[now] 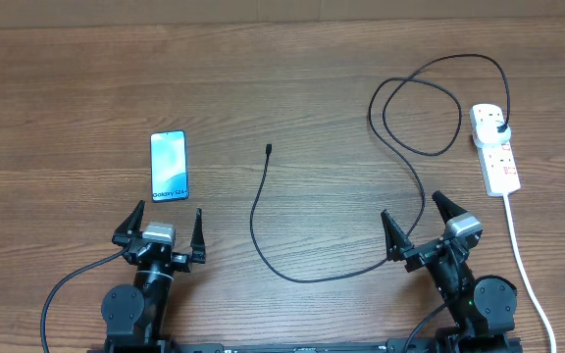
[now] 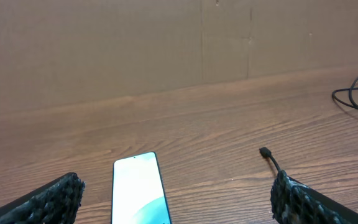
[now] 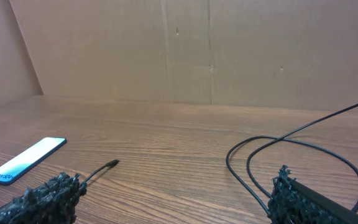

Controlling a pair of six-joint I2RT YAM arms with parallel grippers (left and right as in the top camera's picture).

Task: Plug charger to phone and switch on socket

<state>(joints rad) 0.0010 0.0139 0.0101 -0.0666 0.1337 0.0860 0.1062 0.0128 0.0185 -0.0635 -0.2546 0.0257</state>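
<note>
One phone, one charger, one socket; left pincer and right pincer both gape apart.

"Galaxy S24" on phone

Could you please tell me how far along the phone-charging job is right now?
Done: the charger plug sits in the power strip. In hand: nothing; the left gripper and right gripper are open and empty. Left: the cable tip lies apart from the phone, so plugging in remains, and whether the strip is switched on is unreadable.
</note>
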